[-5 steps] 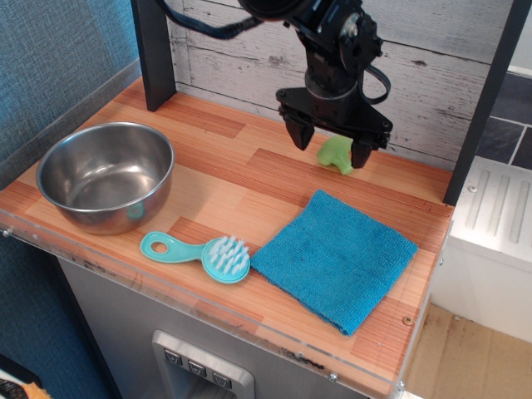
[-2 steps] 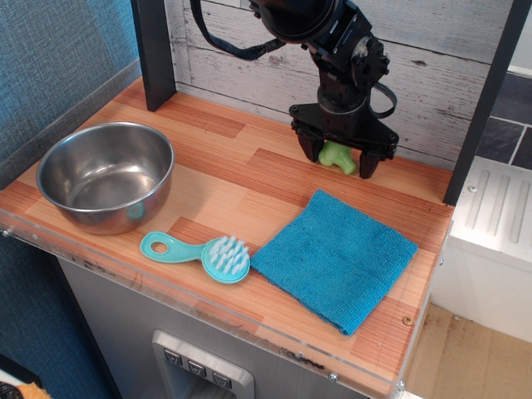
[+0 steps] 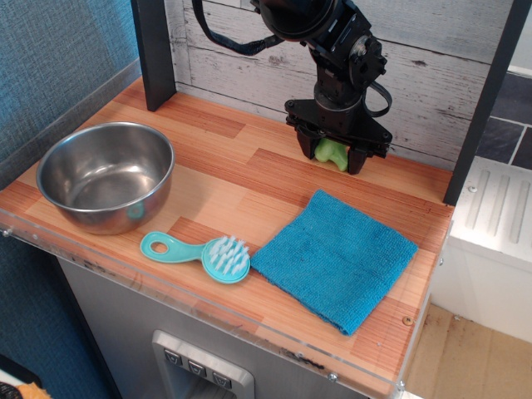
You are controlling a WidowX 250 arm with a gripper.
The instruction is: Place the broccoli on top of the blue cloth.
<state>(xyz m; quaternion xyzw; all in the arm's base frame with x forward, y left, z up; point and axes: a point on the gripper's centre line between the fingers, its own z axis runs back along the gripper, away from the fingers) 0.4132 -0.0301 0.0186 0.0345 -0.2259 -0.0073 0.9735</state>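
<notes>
Sitting between the gripper's (image 3: 332, 156) widely parted jaws, the broccoli (image 3: 332, 152) looks pinched.

broccoli (image 3: 332, 152): lime green | blue cloth (image 3: 335, 256): solid teal-blue | end effector (image 3: 331, 153): black | brush (image 3: 199, 252): teal handle, white bristles | bowl (image 3: 105, 175): bare silver steel | table (image 3: 224, 170): orange-brown wood-grain planks | back wall (image 3: 432, 75): whitewashed grey-streaked boards | left wall (image 3: 50, 58): blue weave

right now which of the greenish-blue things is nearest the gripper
The broccoli, the small lime-green floret at the back wall: it sits between the fingers of the gripper. The blue cloth and teal brush lie farther forward.
</notes>
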